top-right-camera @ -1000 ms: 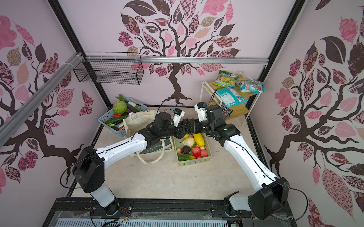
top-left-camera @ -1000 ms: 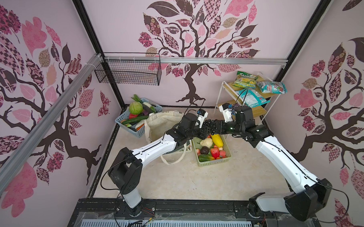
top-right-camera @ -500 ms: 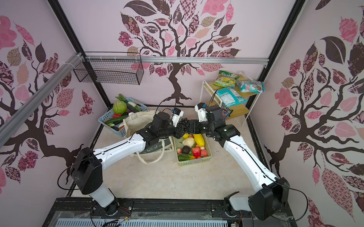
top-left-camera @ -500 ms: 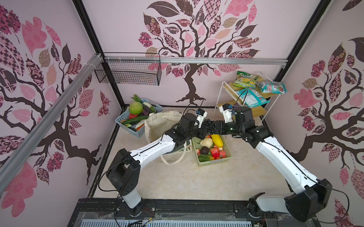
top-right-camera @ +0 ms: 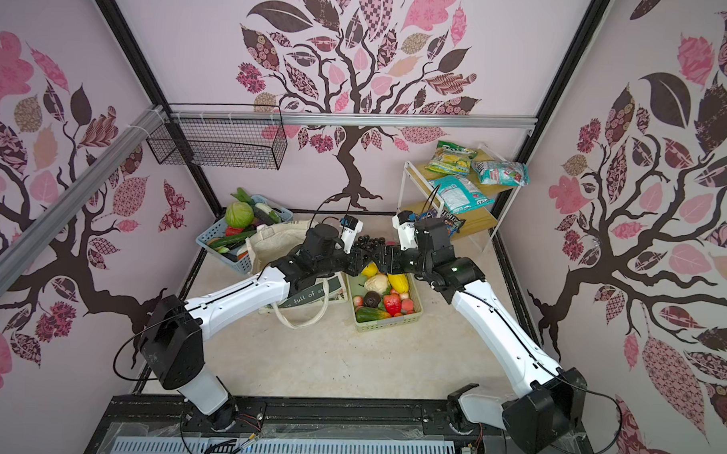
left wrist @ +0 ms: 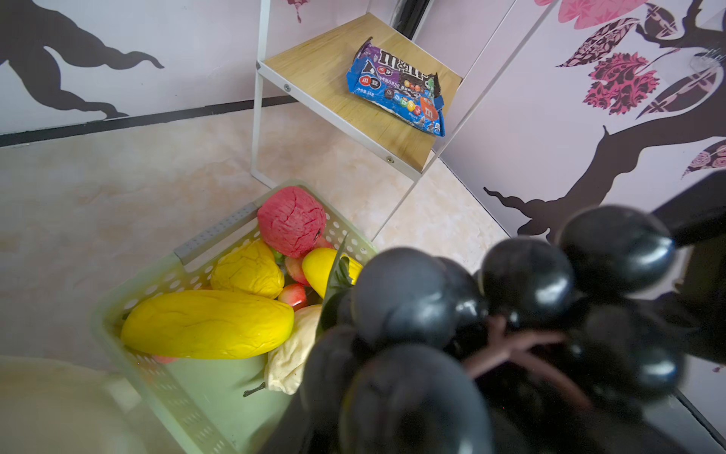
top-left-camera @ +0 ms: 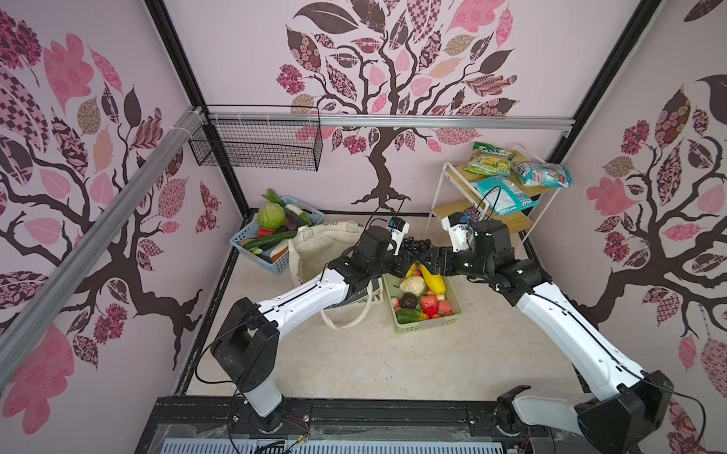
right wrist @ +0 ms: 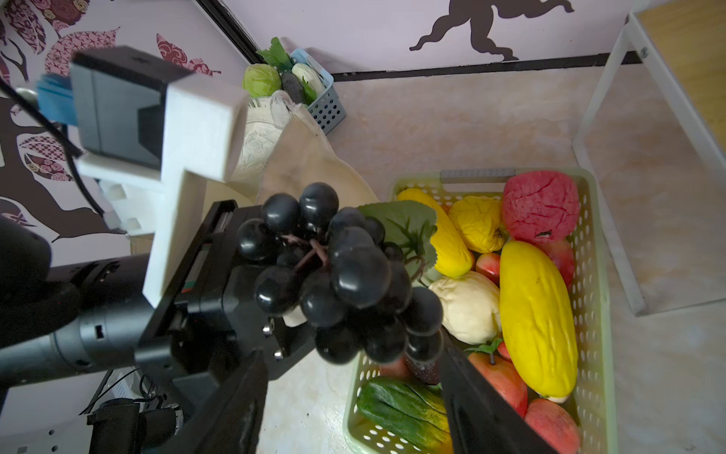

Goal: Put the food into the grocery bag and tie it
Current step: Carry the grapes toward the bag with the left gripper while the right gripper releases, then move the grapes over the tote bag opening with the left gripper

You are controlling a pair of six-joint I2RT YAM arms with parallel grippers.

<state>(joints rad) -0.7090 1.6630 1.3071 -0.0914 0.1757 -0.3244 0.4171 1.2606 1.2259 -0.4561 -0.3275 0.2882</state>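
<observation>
A dark grape bunch (top-left-camera: 417, 243) hangs in the air above the far end of the pale-green basket (top-left-camera: 429, 327), where my two grippers meet. My left gripper (top-left-camera: 408, 258) is shut on the bunch; in the left wrist view the grapes (left wrist: 510, 314) fill the space in front of the jaws. My right gripper (right wrist: 353, 353) is open, and its fingers (right wrist: 471, 393) stand wide on either side below the grapes (right wrist: 341, 275). The cream grocery bag (top-left-camera: 323, 247) lies slumped just left of the basket, its mouth toward the back. More food, including yellow fruits (right wrist: 538, 314) and a red bumpy fruit (right wrist: 540, 206), fills the basket.
A blue basket (top-left-camera: 265, 262) with a green cabbage (top-left-camera: 270, 215) and cucumbers sits at the back left corner. A white-framed wooden shelf (top-left-camera: 503, 218) with snack packets (top-left-camera: 504, 191) stands at the back right. A black wire basket (top-left-camera: 256, 147) hangs on the back rail.
My right gripper's jaws have spread apart around the grape bunch, which stays in my left gripper. Both arms have barely moved.
</observation>
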